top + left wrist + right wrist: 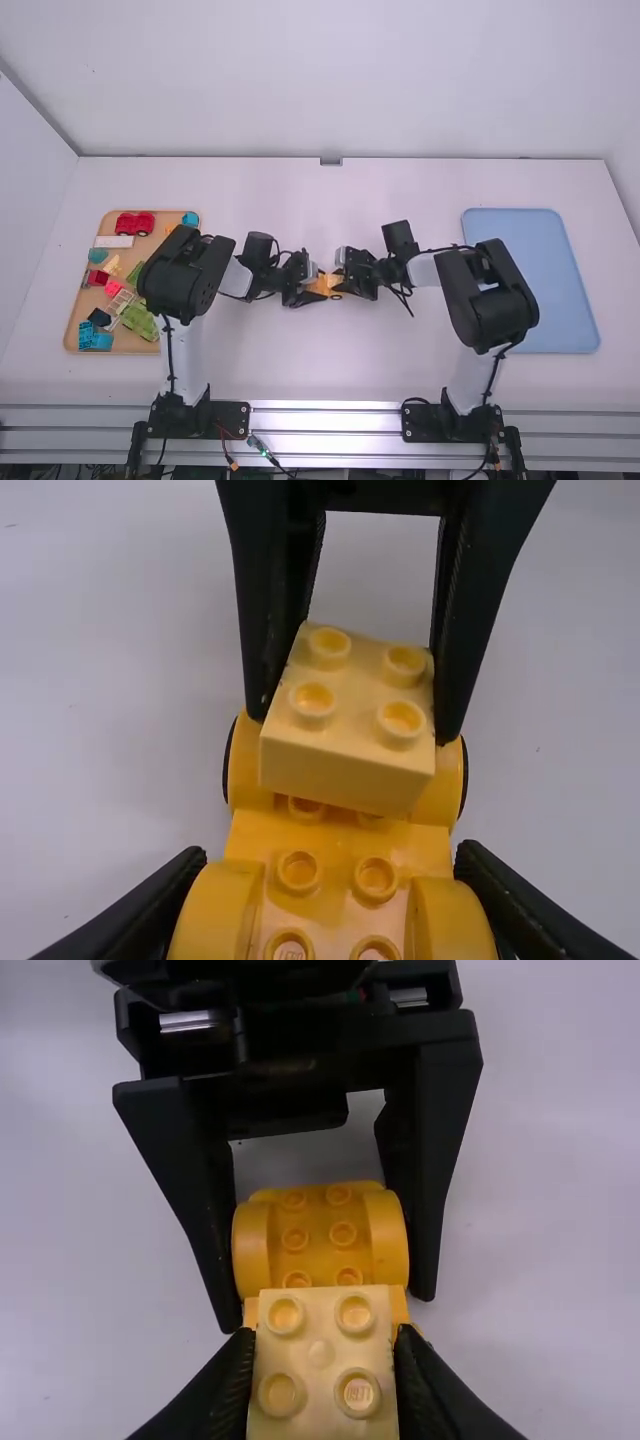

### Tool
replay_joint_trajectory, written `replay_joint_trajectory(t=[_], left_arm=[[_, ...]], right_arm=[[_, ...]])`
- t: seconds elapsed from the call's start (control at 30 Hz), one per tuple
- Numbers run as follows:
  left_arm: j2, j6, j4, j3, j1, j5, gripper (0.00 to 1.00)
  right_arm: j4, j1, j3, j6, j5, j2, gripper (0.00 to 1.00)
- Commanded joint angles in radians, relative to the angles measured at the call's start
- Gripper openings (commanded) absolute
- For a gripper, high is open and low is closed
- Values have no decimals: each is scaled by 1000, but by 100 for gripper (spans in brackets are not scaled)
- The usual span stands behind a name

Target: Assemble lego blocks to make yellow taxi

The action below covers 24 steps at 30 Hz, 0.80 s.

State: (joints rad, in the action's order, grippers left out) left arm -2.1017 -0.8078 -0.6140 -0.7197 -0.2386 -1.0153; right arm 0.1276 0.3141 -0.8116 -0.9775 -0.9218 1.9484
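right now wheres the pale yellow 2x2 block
In the right wrist view, the pale yellow 2x2 block is in the right gripper, over the wheeled yellow base that the left gripper holds.

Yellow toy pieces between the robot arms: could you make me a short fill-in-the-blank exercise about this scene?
1. The right gripper holds a pale yellow block with ____ round studs on top.
2. The gripper holding the darker yellow car base belongs to the ____ arm.
3. The toy vehicle at the far end of the wooden tray is ____.
4. The tray on the table's right side is ____.

Missing words: four; left; red; blue
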Motion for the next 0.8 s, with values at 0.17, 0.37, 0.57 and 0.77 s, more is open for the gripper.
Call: replay_joint_trajectory(t=[0.17,0.37,0.57,0.77], left_arm=[[-11,-12,5,6,-3,3,57],[-11,-11,8,6,-5,3,56],[-11,-11,8,6,-3,3,56],[-11,-11,8,6,-3,3,56]], right_arm=[[-34,1,7,-25,26,8,33],[-26,1,7,-21,25,8,58],[14,-1,7,8,3,8,75],[21,-1,7,9,6,8,52]])
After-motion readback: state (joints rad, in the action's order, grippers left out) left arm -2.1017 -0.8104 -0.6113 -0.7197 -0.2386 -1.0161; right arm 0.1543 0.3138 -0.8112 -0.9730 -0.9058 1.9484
